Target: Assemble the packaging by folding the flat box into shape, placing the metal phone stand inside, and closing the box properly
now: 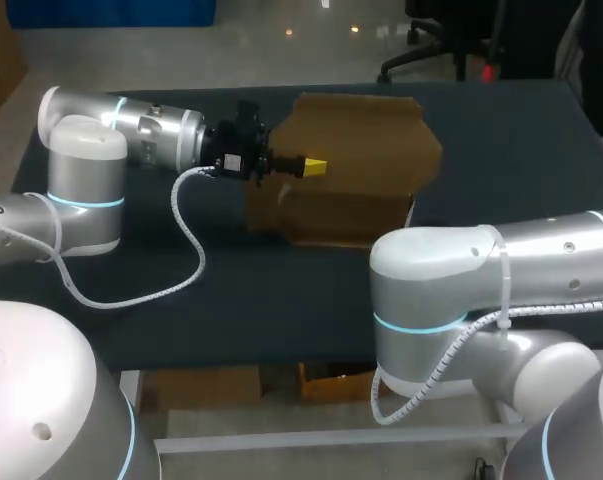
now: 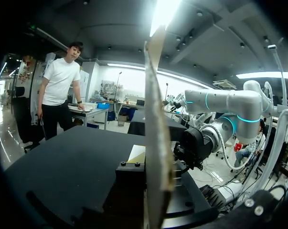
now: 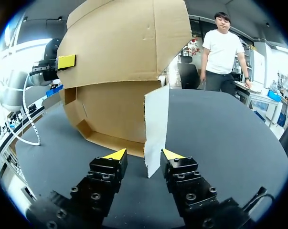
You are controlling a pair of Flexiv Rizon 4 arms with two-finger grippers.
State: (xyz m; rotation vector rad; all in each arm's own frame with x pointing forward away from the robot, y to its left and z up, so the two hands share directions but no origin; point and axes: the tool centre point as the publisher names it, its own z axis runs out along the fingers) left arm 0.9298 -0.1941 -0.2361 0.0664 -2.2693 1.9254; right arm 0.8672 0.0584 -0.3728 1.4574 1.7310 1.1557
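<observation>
Cardboard box (image 1: pixel 356 150) (half-folded), left gripper (image 1: pixel 314 165) clamping it

The cardboard box (image 1: pixel 351 170) is plain brown; one flap (image 3: pixel 156 129) shows a pale grey-white face. The bench (image 1: pixel 231 290) is matte black. The left end effector (image 1: pixel 314 166) and right end effector (image 3: pixel 144 154) are black with bright yellow tips. The left arm (image 1: pixel 81 170) and right arm (image 1: pixel 451 270) are white and silver with cyan rings.

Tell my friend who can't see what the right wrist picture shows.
A half-folded cardboard box stands on the dark table. The right tool is open, a pale flap between its tips. The left tool pinches the top flap.
</observation>
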